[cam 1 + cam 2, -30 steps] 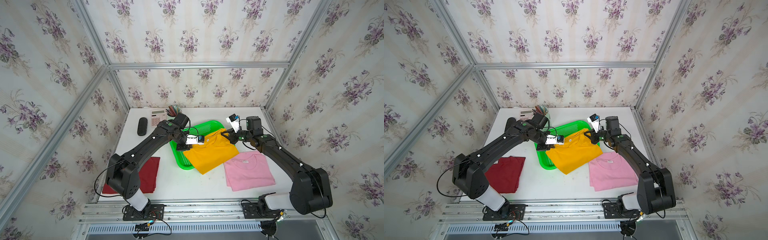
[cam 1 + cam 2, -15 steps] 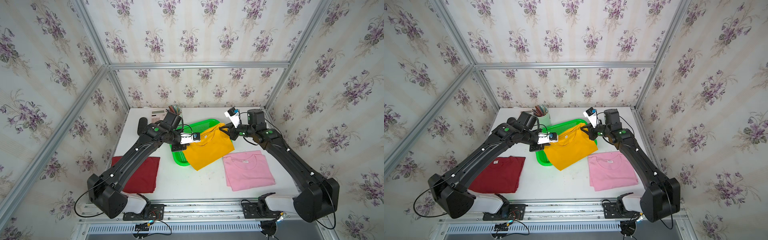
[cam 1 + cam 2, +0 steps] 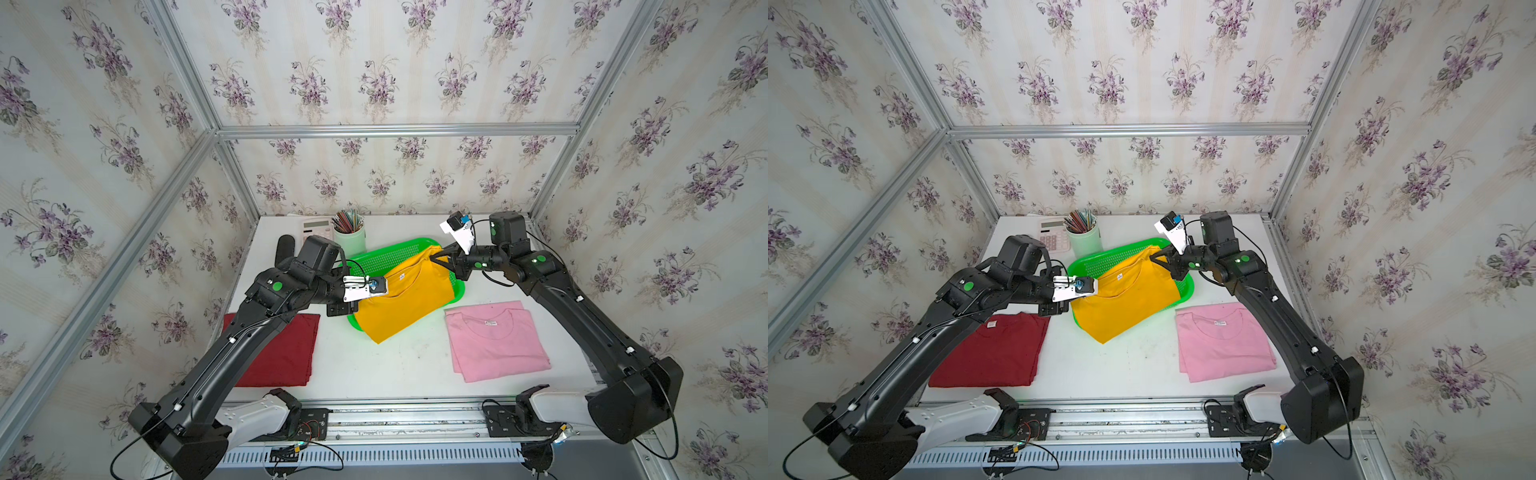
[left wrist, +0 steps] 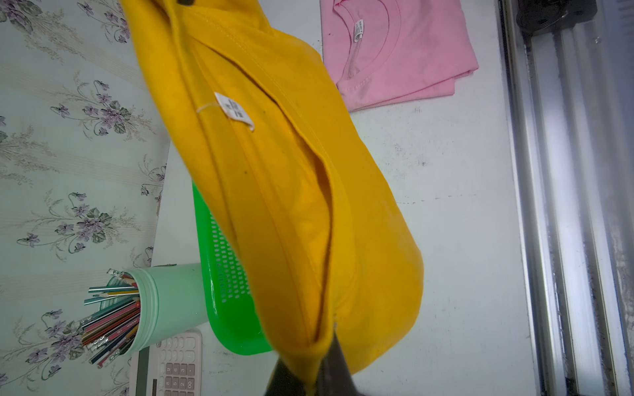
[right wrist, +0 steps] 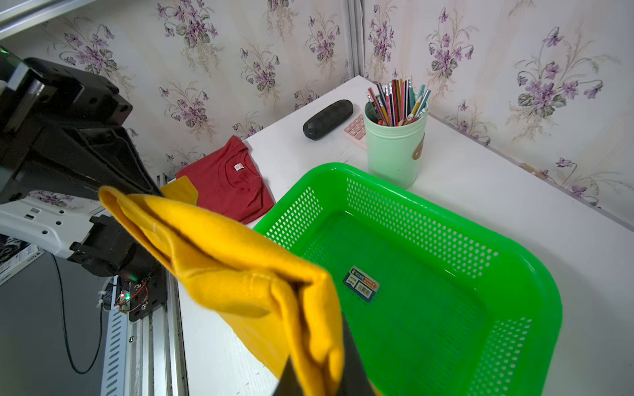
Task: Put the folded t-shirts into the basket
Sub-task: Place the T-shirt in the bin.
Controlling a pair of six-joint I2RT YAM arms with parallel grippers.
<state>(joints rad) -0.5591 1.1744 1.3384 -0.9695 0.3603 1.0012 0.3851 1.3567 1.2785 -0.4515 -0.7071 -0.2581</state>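
The mustard yellow t-shirt (image 3: 407,299) hangs stretched between my two grippers above the bright green basket (image 3: 386,254), and its lower corner droops past the basket's front rim toward the table. My left gripper (image 3: 374,291) is shut on the shirt's left edge (image 4: 291,171). My right gripper (image 3: 434,255) is shut on its far right corner (image 5: 223,253). The basket floor (image 5: 446,274) holds only a small sticker. The dark red t-shirt (image 3: 286,353) lies flat at the front left. The light pink t-shirt (image 3: 494,340) lies flat at the front right.
A pale green pencil cup (image 3: 350,239) stands just behind the basket's left corner. A pink calculator (image 3: 316,227) and a black case (image 3: 286,247) lie beside it. Floral walls close off the back and sides, and a metal rail (image 3: 395,415) runs along the front.
Both grippers have risen with the yellow t-shirt, which now hangs higher over the basket and sits a little further left. The red and pink t-shirts have not moved.
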